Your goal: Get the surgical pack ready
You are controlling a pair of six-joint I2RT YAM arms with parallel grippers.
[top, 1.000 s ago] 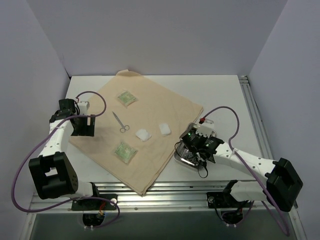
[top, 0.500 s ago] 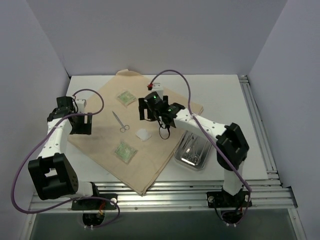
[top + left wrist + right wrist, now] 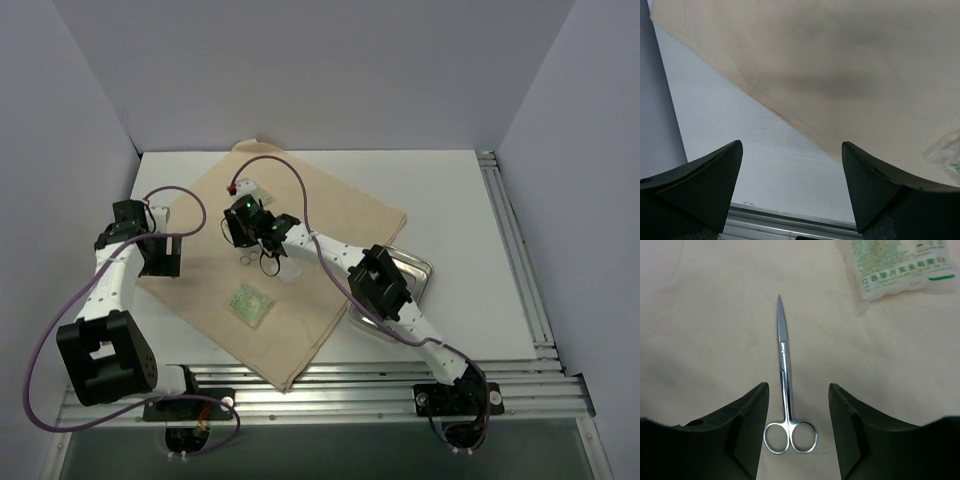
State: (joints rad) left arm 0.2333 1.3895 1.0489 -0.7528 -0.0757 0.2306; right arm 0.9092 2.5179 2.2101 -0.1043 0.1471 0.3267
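The tan cloth (image 3: pixel 330 215) lies spread on the table. The metal scissors (image 3: pixel 785 390) lie flat on it, handle rings toward me. My right gripper (image 3: pixel 798 386) is open just above them, one finger on each side of the shank, holding nothing; in the top view it (image 3: pixel 243 232) hangs over the scissors' handles (image 3: pixel 247 260). One green packet (image 3: pixel 250 303) lies on the near part of the cloth, another (image 3: pixel 897 265) just beyond the scissors. A white gauze pad (image 3: pixel 291 272) shows partly under the right arm. The steel tray (image 3: pixel 418 268) is partly hidden. My left gripper (image 3: pixel 160 252) is open and empty.
The left wrist view shows the cloth's left edge (image 3: pixel 790 120), white table (image 3: pixel 740 150) and the metal rail at the near edge (image 3: pixel 780 220). The right arm stretches across the cloth from the tray side. Purple cables loop over both arms.
My right arm has swung from the steel tray at the right across the cloth to the scissors on the left. The left arm has hardly moved.
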